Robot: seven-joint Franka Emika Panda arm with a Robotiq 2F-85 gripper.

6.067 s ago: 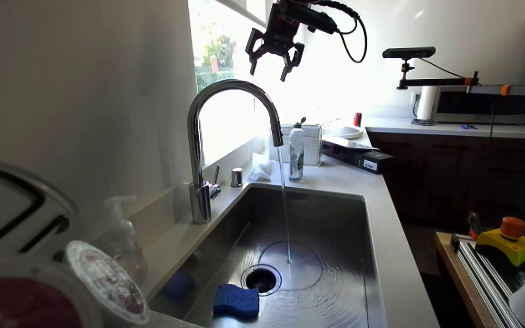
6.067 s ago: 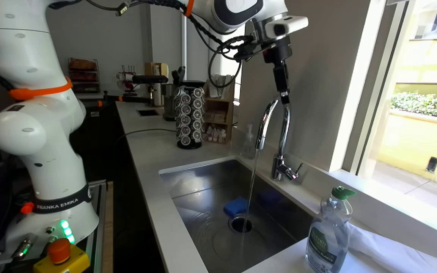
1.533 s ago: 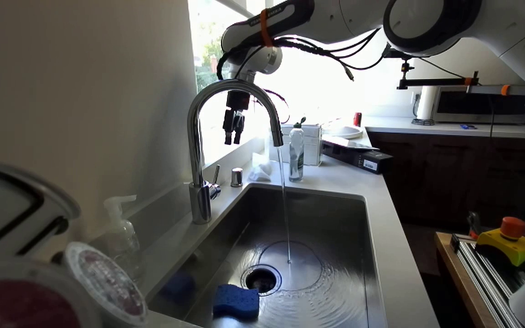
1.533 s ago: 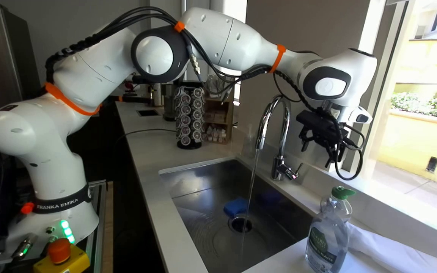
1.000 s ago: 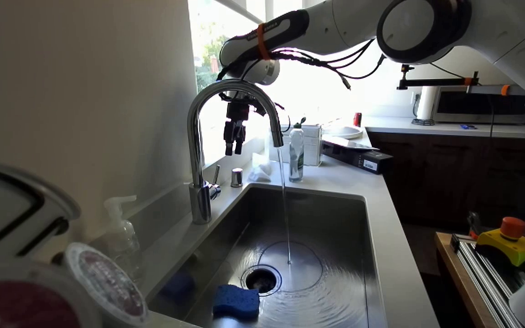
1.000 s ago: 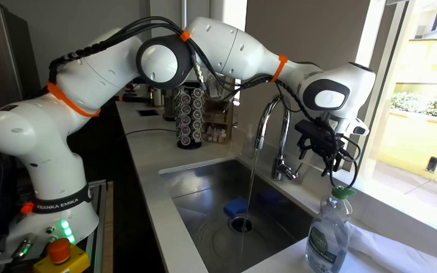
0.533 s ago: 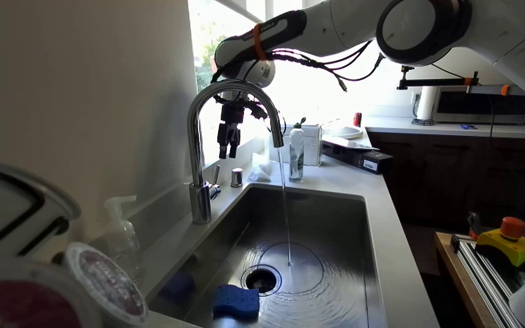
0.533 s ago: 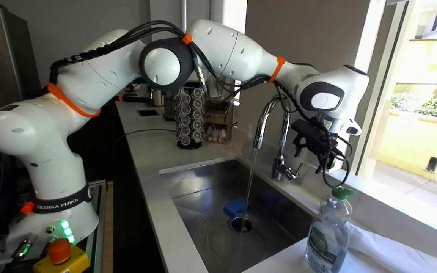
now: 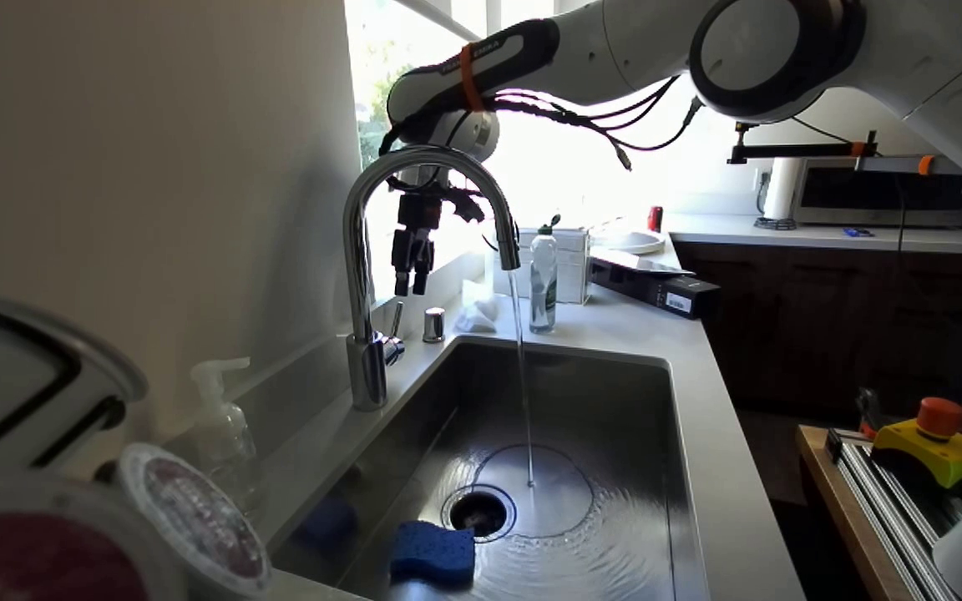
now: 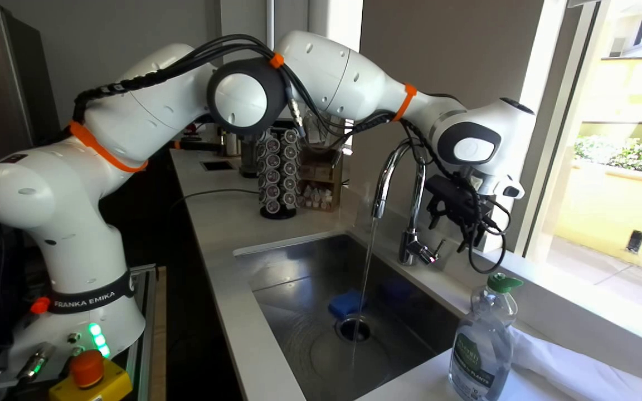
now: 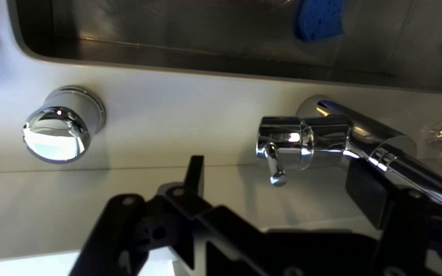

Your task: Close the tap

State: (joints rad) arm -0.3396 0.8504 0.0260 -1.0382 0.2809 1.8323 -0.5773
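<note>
Tool [image 11: 277, 174] gapes (tap [image 9: 358, 275] running in both exterior views).

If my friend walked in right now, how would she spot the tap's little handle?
Look for the big metal sink, then the tall, arched tap beside it. Low on the tap's side, the little handle sticks out. Unlike the fat, round chrome fitting nearby, it's a thin stick.

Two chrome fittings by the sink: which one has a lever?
The tap, the tall gooseneck one: a small lever sticks out at its side. The short knob-like fitting has none.
</note>
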